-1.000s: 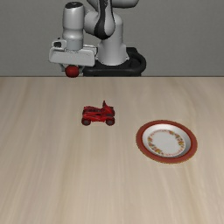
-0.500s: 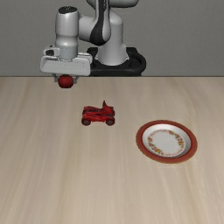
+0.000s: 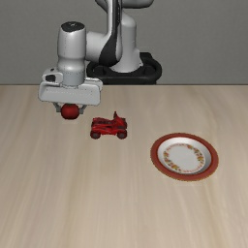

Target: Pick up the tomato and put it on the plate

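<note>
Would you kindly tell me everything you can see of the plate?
The plate is round, with a red rim, a white face and a patterned ring inside. It looks like glazed ceramic. It lies flat on the wooden table, toward the exterior view's right, bare.

**No readable writing**

No word, label, brand, number or sign can be read on anything in the exterior view. The white round plate with a red rim (image 3: pixel 156 157) has a ring of small orange and yellow marks just inside that rim. It is a decorative pattern, not lettering.
</note>
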